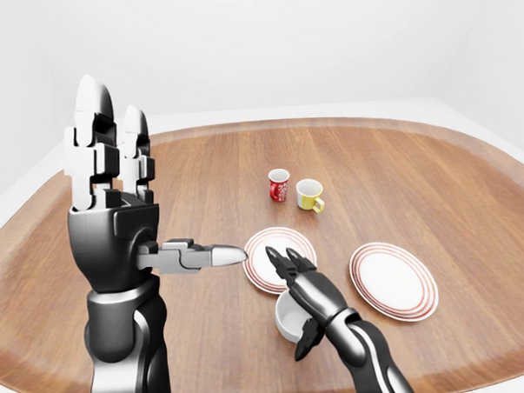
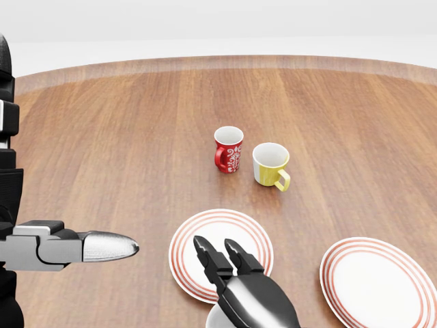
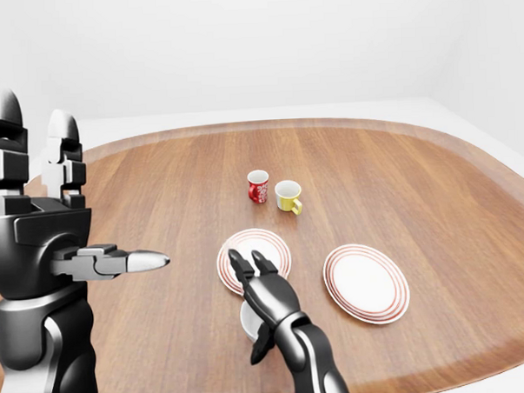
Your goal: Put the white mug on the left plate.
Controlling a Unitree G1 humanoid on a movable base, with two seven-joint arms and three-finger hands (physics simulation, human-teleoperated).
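While the left robot hand [image 1: 105, 182] stands raised with fingers spread wide, the right robot hand [image 1: 303, 292] hovers open above the plain white ceramic mug [image 1: 290, 320] just below the left red-ringed white plate [image 1: 263, 251], apparently ready to lift it there.

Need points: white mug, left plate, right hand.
white mug [image 1: 287, 320]: left-eye view, visible rim and wall left of the hand.
left plate [image 2: 220, 236]: head view, bare centre.
right hand [image 1: 293, 266]: left-eye view, between fingertips.
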